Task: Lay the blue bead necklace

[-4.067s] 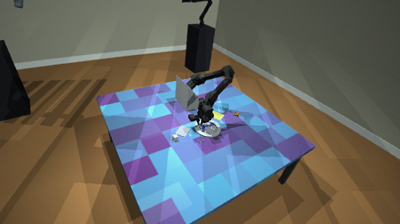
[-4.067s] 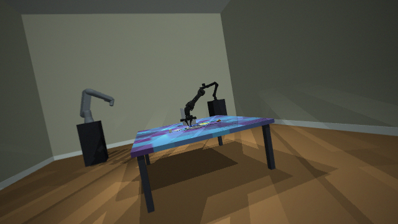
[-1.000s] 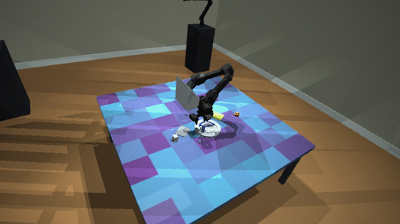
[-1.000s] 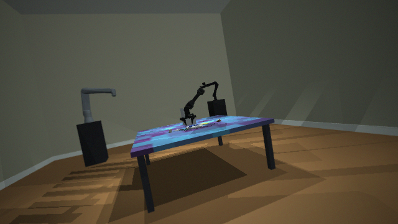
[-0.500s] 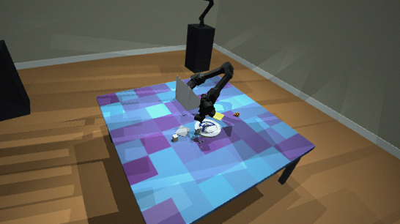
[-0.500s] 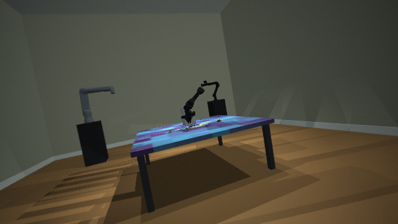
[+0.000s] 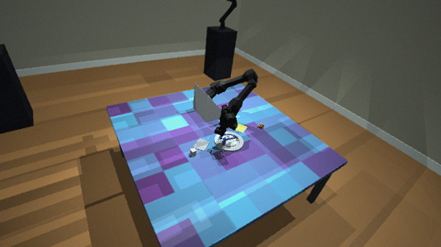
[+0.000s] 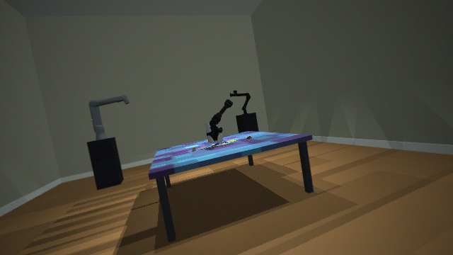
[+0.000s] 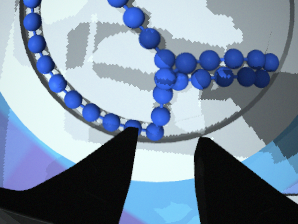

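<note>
Blue bead necklace point(image 7: 229, 139) point(image 8: 221, 143) point(image 9: 163, 94), one, crosses one round board point(image 7: 241, 144) point(image 8: 231, 142) point(image 9: 150, 171) near one released hand point(image 7: 221, 136) point(image 8: 215, 141) point(image 9: 166, 141), two fingers parted.

blue beads point(image 9: 162, 94), pale round board point(image 7: 240, 145), blue-and-purple patchwork tabletop point(image 7: 235, 182) point(image 8: 226, 150)

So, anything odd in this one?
Yes: the necklace. Part curves along the board's groove, but the rest cuts inward and doubles back across the middle in a bunched loop. Nothing looks damaged.
</note>
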Motion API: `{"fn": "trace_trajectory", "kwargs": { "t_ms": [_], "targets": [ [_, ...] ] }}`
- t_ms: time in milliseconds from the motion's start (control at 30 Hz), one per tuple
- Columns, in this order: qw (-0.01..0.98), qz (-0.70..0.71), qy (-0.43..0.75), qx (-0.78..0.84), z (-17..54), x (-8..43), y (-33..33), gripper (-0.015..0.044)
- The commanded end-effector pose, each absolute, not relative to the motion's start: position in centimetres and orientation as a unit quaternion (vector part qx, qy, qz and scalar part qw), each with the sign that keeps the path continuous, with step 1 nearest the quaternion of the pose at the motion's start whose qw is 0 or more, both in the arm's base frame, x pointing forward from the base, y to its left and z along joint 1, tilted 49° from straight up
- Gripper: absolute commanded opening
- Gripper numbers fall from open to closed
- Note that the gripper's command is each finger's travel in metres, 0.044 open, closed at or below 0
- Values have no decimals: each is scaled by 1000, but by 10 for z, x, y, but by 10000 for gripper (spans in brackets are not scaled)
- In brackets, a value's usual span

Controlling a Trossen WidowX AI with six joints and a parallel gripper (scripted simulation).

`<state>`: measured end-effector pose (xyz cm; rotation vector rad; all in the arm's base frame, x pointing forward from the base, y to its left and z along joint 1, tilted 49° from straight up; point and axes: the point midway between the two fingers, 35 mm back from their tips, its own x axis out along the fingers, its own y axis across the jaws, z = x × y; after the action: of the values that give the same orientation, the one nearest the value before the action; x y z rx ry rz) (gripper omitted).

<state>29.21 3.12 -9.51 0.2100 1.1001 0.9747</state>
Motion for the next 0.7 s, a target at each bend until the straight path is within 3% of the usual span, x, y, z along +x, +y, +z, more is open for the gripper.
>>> {"fn": "trace_trajectory", "kwargs": {
  "t_ms": [0,667],
  "targets": [
    [737,444,501,96,-98,293,34,120],
    [734,445,504,98,-115,293,55,120]
  ]
}}
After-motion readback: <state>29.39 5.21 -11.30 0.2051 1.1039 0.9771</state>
